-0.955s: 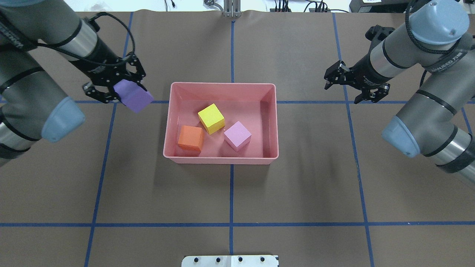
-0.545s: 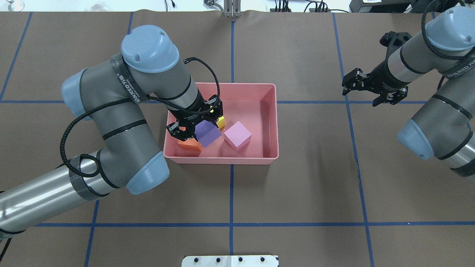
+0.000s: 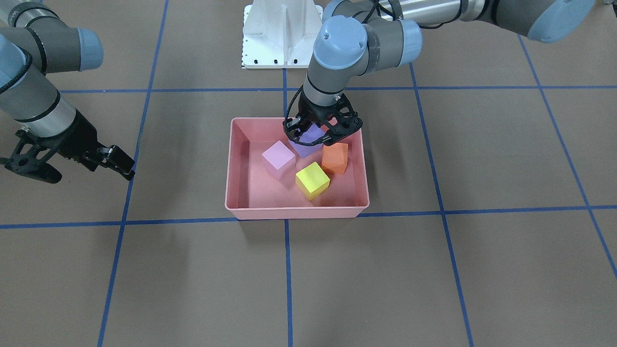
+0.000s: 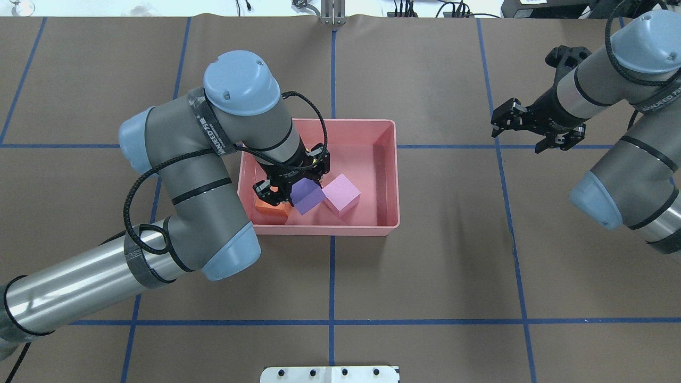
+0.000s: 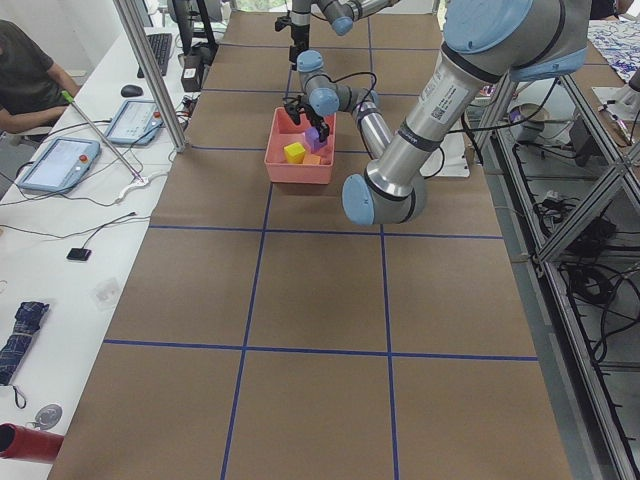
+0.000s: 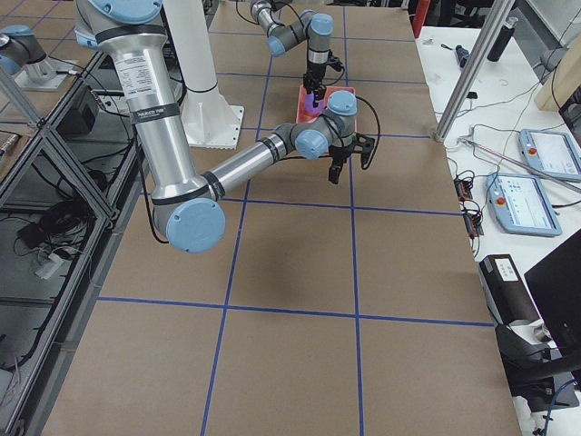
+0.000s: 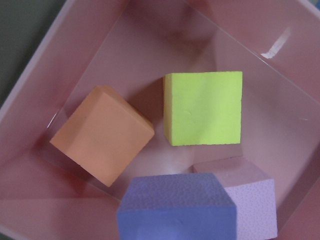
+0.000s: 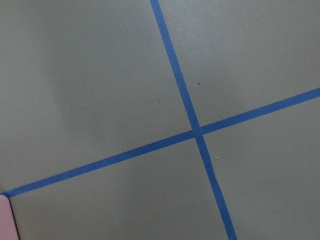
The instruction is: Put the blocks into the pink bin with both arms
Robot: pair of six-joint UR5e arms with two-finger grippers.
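Overhead exterior view has the left end effector (image 4: 297, 190) reaching down into the pink bin (image 4: 346, 230), its two fingers pinching the purple block (image 4: 307, 196). The left wrist view looks straight down past that block onto the others. From this the purple block seems to hang a little above the bin floor, though I cannot tell the gap for certain.

Three blocks already lie inside the bin. The orange block (image 4: 271, 209) is in the corner nearest the left arm's base. The light pink block (image 4: 341, 194) is near the middle of the bin, just beside the purple one. The yellow block (image 3: 312, 180) lies toward the bin's operator-side wall, hidden under the wrist in the overhead view but plain in the front-facing view.

The right end effector (image 4: 517, 133) hangs over bare bench (image 4: 425, 266), well apart from the bin on its right side, fingers spread and holding nothing.

By my judgement this is the last placement, at the point of release. The next move calls for spreading the left fingers so the purple block drops between the orange and light pink blocks. The arm should then lift straight up so the fingers do not catch a neighbouring block or the bin wall. The block may land tilted on a neighbour, since the space beneath it looks tight.
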